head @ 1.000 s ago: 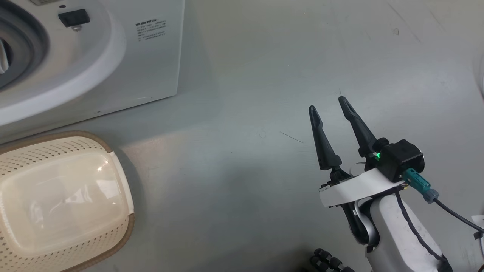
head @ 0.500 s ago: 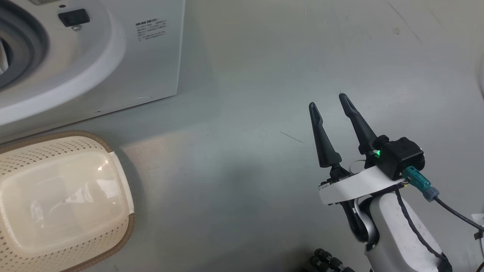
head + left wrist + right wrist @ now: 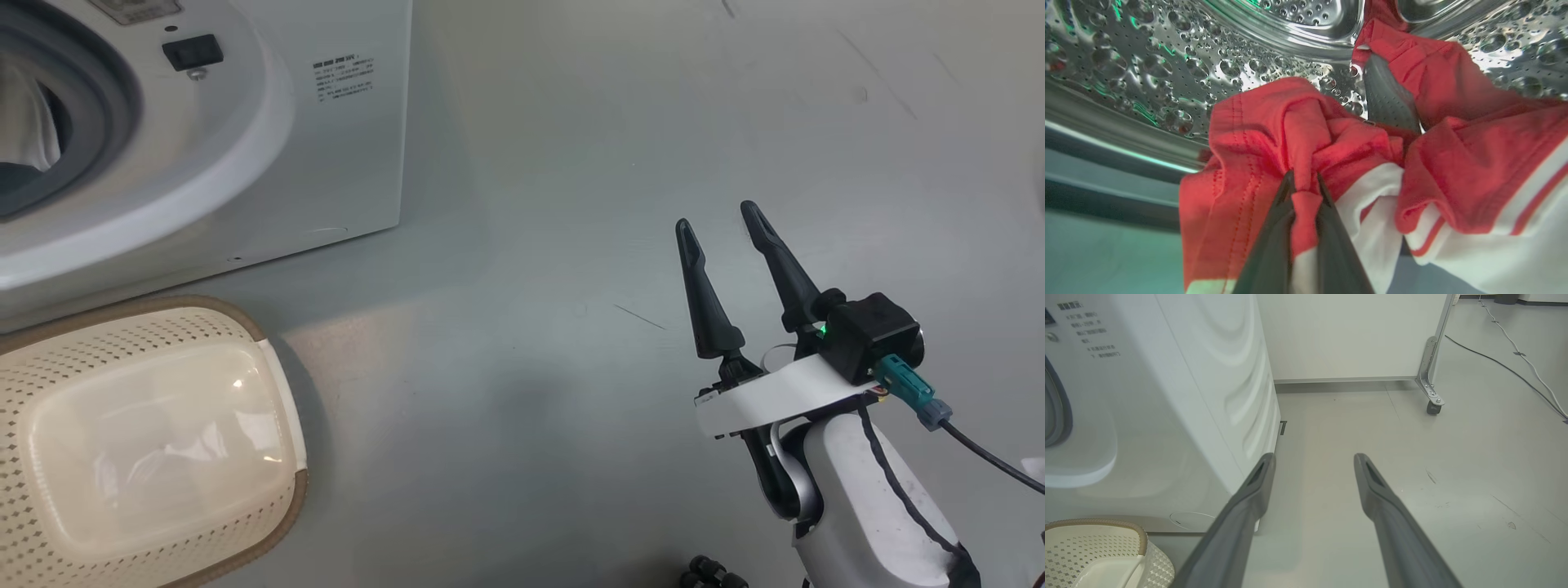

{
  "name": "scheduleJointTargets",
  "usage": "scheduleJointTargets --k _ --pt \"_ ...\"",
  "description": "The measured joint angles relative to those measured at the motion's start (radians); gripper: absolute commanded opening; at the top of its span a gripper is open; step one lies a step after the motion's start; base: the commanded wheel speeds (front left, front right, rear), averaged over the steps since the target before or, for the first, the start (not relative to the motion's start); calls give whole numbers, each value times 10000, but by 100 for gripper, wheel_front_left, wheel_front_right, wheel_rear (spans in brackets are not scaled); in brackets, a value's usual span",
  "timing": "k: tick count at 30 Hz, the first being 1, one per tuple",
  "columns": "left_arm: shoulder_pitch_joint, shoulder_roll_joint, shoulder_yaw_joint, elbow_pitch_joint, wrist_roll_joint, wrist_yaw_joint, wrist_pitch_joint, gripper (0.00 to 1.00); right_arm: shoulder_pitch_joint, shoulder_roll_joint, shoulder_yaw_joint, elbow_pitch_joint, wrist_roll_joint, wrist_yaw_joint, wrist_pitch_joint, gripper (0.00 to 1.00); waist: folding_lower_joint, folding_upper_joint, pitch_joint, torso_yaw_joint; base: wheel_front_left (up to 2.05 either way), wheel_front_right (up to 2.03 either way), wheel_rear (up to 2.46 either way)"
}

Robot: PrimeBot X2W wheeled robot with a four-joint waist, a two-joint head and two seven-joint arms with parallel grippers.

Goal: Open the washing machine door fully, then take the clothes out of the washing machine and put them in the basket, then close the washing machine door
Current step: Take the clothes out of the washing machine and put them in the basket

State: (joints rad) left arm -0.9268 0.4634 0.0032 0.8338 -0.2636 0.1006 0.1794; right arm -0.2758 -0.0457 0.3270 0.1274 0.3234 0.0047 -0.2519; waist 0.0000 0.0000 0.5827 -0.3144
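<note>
In the left wrist view my left gripper (image 3: 1303, 185) is inside the perforated steel drum (image 3: 1167, 69), shut on a fold of the red clothes (image 3: 1290, 134) with white trim. A grey drum paddle (image 3: 1388, 102) pokes out between the garments. The white washing machine (image 3: 245, 147) fills the head view's upper left, with its grey rubber ring (image 3: 122, 90) around the opening. The cream basket (image 3: 147, 441) stands on the floor below it, holding nothing. My right gripper (image 3: 718, 219) hovers open over bare floor at the right, far from both. The door is out of view.
In the right wrist view the machine's side panel (image 3: 1229, 375) is at the left, the basket's corner (image 3: 1098, 551) at the lower left. A white partition on a castor (image 3: 1433, 406) stands at the back, and cables (image 3: 1515, 363) run across the grey floor at the right.
The head camera has shifted, so the machine and basket sit a little further right and lower. My right gripper has stayed open and nearly still.
</note>
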Motion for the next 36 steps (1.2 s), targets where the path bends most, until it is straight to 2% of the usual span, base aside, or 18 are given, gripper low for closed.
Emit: scheduleJointTargets --k 9,24,36 --pt "226 -527 150 228 -261 -109 -1158 0 1 -2 -226 194 -190 13 0 100 0 0 -605 285 0 0 0" --pt "1629 -1448 -82 757 -493 -897 -2821 0 466 -8 -667 558 -376 115 0 100 0 0 -2026 907 0 0 0" --pt "3080 -2437 -176 984 -880 -1517 -3883 0 1212 -153 -966 780 -462 242 0 100 0 0 -3268 1484 0 0 0"
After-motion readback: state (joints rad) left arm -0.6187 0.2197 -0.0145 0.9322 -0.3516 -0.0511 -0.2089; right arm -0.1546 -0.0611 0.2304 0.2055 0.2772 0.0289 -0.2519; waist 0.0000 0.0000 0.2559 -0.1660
